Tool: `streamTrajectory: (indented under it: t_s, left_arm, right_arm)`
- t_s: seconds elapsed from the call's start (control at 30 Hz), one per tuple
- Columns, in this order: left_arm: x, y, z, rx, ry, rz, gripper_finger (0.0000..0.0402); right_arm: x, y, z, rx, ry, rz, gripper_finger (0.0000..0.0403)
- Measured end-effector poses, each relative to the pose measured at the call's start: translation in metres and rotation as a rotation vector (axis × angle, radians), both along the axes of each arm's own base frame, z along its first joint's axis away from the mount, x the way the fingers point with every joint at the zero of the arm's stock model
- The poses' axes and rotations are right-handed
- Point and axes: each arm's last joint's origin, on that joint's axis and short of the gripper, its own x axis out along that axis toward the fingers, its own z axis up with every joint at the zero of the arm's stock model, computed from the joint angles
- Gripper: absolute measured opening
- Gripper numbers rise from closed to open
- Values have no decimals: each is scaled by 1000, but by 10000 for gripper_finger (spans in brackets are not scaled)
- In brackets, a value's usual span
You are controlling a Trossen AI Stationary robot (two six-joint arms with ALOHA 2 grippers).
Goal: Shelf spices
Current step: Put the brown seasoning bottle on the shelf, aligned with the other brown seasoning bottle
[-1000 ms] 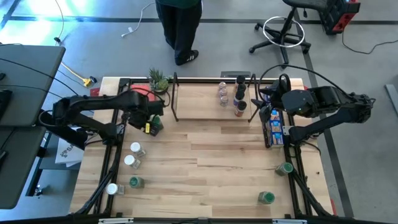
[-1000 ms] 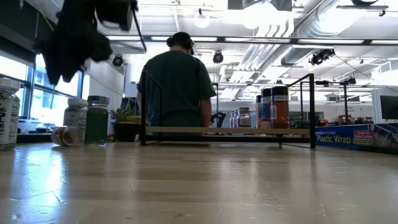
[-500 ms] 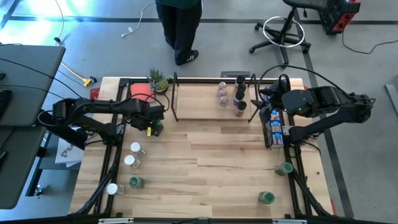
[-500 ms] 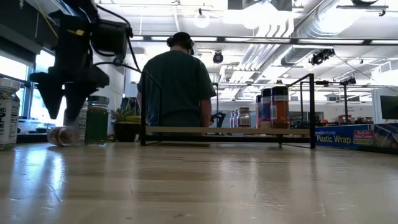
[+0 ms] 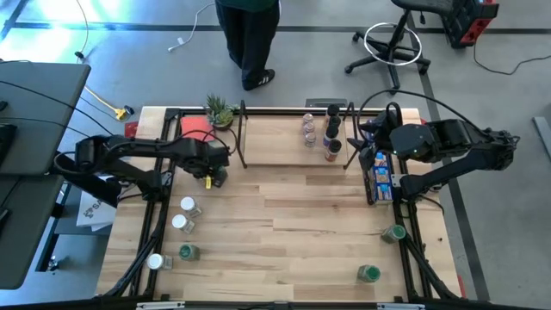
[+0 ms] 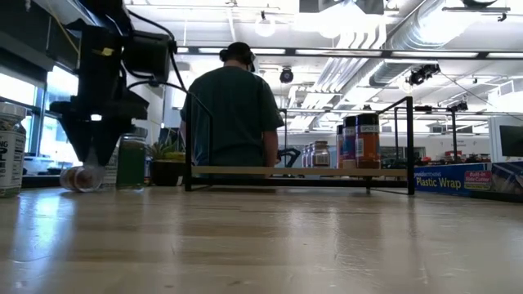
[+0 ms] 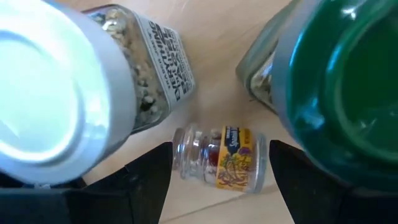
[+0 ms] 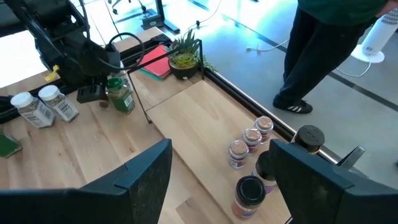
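A small clear spice jar with a yellow label [image 7: 219,160] lies on its side on the table, left of the shelf [image 5: 284,153]. My left gripper [image 7: 221,146] [image 5: 209,174] is open and low over it, one finger beside each end of the jar; I cannot tell whether they touch. A white-topped jar [image 7: 62,93] and a green-topped jar [image 7: 336,93] stand right next to it. Several jars [image 5: 308,128] [image 5: 332,120] [image 5: 331,151] stand on the shelf's right part. My right gripper [image 5: 363,143] [image 8: 221,158] hangs open in the air by the shelf's right end.
More jars stand on the table near the left edge [image 5: 189,207] [image 5: 181,224] [image 5: 156,261] and near the right corner [image 5: 393,232] [image 5: 368,273]. A long blue box [image 5: 380,176] lies right of the shelf. A potted plant [image 5: 219,110] is by the shelf's left end. A person [image 5: 248,39] stands beyond the far edge.
My left gripper has come down from well above the table to just over the lying jar, with its fingers now on either side of it. The jars and my right arm have kept still.
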Motion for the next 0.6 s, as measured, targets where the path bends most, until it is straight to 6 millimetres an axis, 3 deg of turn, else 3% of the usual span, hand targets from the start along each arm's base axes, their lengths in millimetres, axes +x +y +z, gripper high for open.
streamTrajectory:
  t_s: [0.33,0.6]
  left_arm:
    - [13,-2,-15,-59,3,-7,261]
    - [23,-21,-16,-141,-83,17,261]
  right_arm:
    - [0,0,0,3,-2,-2,263]
    - [0,0,0,3,-2,-1,263]
